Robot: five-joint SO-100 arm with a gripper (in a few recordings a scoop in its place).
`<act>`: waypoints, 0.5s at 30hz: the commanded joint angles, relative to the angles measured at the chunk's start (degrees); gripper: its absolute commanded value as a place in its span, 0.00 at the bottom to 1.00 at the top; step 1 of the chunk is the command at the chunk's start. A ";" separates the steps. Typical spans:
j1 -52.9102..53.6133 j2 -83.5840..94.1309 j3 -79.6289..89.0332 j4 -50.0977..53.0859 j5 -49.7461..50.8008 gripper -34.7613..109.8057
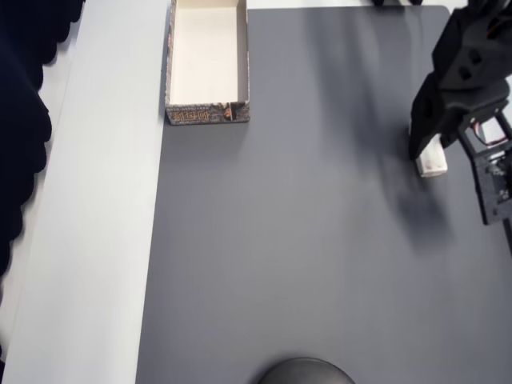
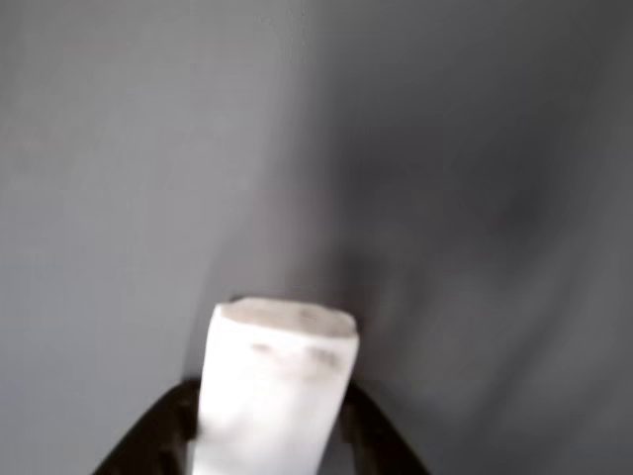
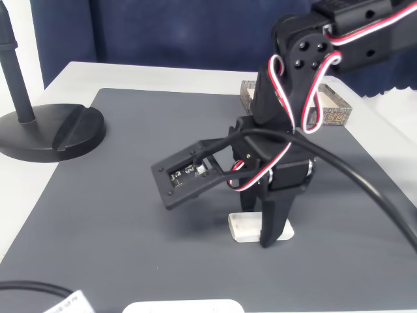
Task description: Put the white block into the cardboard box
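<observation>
Fixed view: arm bent down, pincer (image 3: 260, 229) straddling white block (image 3: 246, 227).

Soft, even light falls from above on the dark grey matte mat (image 1: 304, 240), with no glare. In the overhead view a diffuse shadow spreads left of and below the black two-finger gripper (image 1: 424, 152). The wrist view is blurred throughout: the small white oblong block (image 2: 272, 386) between the fingers is soft-edged, and a dim shadow lies beyond it. The fixed view is sharp and bright.
</observation>
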 commanded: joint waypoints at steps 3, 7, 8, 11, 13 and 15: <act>0.53 0.09 -2.29 2.29 -1.67 0.34; 0.53 0.09 -2.72 3.43 -5.19 0.30; 0.44 0.09 -2.81 3.43 -5.62 0.30; 0.18 0.09 -3.34 3.43 -7.21 0.27; -0.09 0.09 -3.52 3.43 -7.38 0.25; -0.18 0.26 -3.69 3.78 -7.38 0.23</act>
